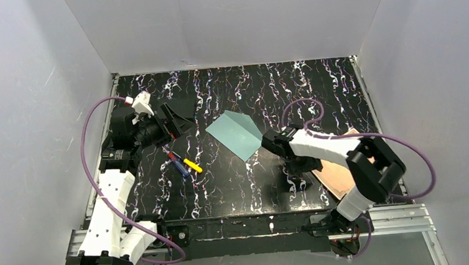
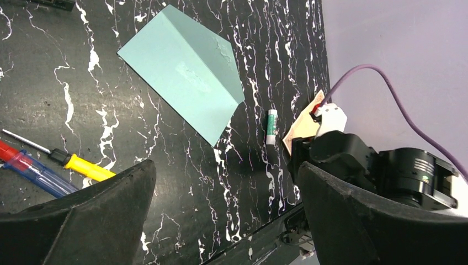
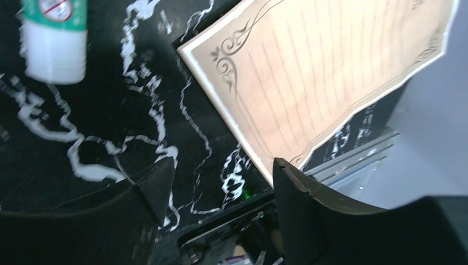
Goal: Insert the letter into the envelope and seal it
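- The letter (image 1: 338,176) lies flat at the near right of the table (image 1: 223,189), partly under the right arm. It is tan paper with a dark scrolled border, faint ruled lines and a wavy-cut edge, and its near corner reaches towards the metal rail (image 3: 359,152)
- The right gripper (image 3: 221,165) hangs low over the table with its black, wedge-shaped jaws spread and nothing between them. The letter's bordered edge runs up to the tip of the right-hand jaw, and most of the sheet lies beyond and to the right of the gap
- A glue stick (image 3: 55,38), a white tube with a green band, lies just left of the letter, apart from it
- The table is glossy black with white marble-like veins
- A yellow-handled screwdriver (image 1: 192,165) and a blue-and-red screwdriver (image 1: 178,164) lie side by side left of centre
- The envelope (image 1: 235,134) is matte teal paper with a pointed flap and one straight crease, and it lies flat mid-table, well apart from the letter
- The left gripper (image 1: 178,121), farthest back, has its jaws wide apart and holds nothing
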Robot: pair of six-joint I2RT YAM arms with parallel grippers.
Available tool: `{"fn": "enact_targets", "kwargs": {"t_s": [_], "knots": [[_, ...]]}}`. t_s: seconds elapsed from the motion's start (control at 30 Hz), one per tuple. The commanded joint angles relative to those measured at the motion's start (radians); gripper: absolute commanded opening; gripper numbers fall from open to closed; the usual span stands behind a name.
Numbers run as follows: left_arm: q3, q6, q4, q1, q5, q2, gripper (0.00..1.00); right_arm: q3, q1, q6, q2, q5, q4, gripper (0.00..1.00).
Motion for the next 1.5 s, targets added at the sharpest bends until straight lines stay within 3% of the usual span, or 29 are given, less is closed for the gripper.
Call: {"fn": "enact_targets", "kwargs": {"t_s": [0.0,0.43,0.77,0.8,0.93,1.03,1.2,1.47], "knots": [[0.014,0.023,-0.037,0.007,0.02,0.005,0.99,0.027,0.009,0.034,0.078,0.184,-0.024,0.72],[0.067,0.045,-0.084,0.007,-0.033,0.032,0.99,0.009,0.011,0.049,0.231,0.253,0.096,0.64],[0.075,0.048,-0.087,0.007,-0.05,0.027,0.99,0.038,0.005,0.099,0.349,0.323,0.12,0.53],[0.08,0.052,-0.09,0.007,-0.053,0.026,0.99,0.036,0.004,0.098,0.358,0.324,0.126,0.49],[0.102,0.065,-0.114,0.006,-0.067,0.026,0.99,0.045,-0.011,0.09,0.351,0.34,0.137,0.16],[0.104,0.065,-0.118,0.007,-0.074,0.024,0.99,0.077,-0.018,0.076,0.335,0.367,0.128,0.01],[0.096,0.059,-0.114,0.007,-0.077,0.021,0.99,0.164,-0.019,0.037,0.302,0.397,0.098,0.01],[0.065,0.029,-0.067,0.007,-0.003,0.029,0.99,0.382,-0.045,-0.035,0.155,0.265,0.101,0.01]]}}
